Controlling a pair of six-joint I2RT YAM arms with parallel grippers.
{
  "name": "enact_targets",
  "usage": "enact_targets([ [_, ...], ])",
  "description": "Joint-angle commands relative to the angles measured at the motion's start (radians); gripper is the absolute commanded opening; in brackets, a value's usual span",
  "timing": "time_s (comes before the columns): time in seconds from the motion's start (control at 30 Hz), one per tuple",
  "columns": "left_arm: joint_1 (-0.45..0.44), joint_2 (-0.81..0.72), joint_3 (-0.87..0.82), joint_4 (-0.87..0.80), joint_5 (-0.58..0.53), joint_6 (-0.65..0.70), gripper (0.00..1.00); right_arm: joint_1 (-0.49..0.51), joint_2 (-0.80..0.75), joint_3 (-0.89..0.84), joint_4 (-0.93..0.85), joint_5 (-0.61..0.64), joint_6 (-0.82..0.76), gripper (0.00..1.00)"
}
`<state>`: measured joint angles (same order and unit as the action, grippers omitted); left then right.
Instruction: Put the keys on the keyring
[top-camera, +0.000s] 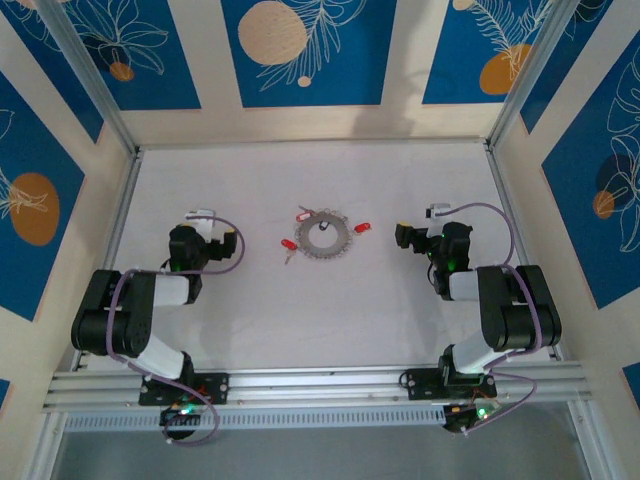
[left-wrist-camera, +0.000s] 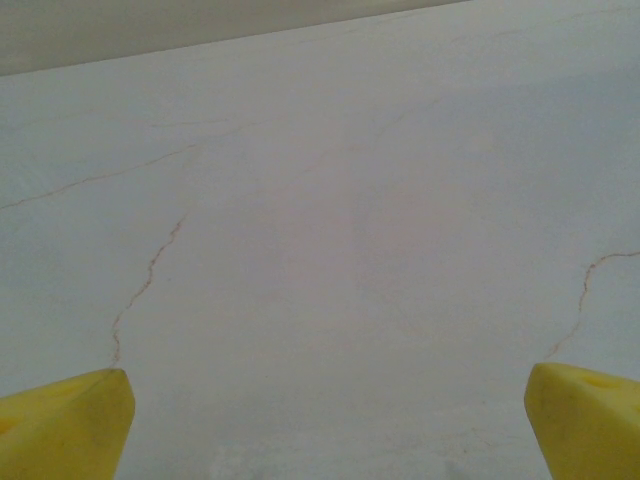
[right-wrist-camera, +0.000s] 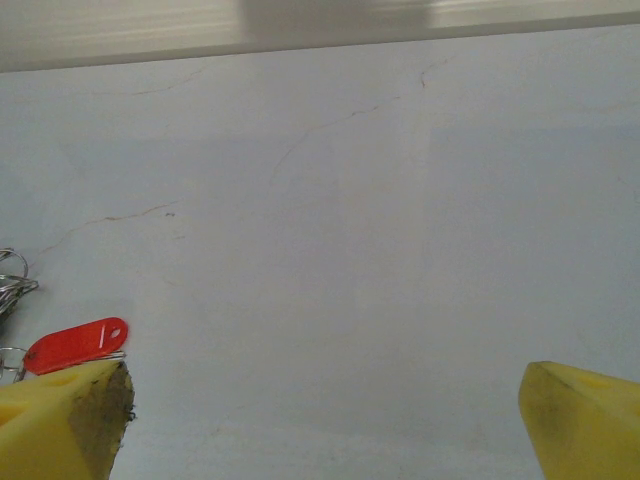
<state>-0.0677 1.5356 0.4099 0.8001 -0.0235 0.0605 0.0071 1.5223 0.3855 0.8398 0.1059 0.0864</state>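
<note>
Since the top view is catching them so small, the keys (top-camera: 361, 227) are showing as little more than three red specks, and whether they are touching the keyring (top-camera: 323, 236) or just lying beside it is hard to tell. The ring is lying flat near the middle of the white surface (top-camera: 300, 330), between the two arms. In the right wrist view a red key head (right-wrist-camera: 75, 344) is peeking out at lower left, its metal end cut off, beside wire loops (right-wrist-camera: 12, 272) clipped by the border. The right gripper (right-wrist-camera: 325, 420) is standing released, yellow fingertips wide apart over bare surface. The left gripper (left-wrist-camera: 325, 425) is likewise gaping, holding nothing, above thin cracks (left-wrist-camera: 150, 270).
</note>
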Motion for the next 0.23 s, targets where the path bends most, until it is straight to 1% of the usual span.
enact_targets([
  [0.0, 0.003, 0.001, -0.006, 0.029, 0.000, -0.010, 1.00, 0.007, 0.006, 0.018, 0.001, 0.028, 0.015, 0.99],
  [0.2, 0.003, 0.000, -0.007, 0.028, 0.000, -0.010, 1.00, 0.025, 0.003, 0.004, 0.026, 0.066, 0.005, 0.99],
])
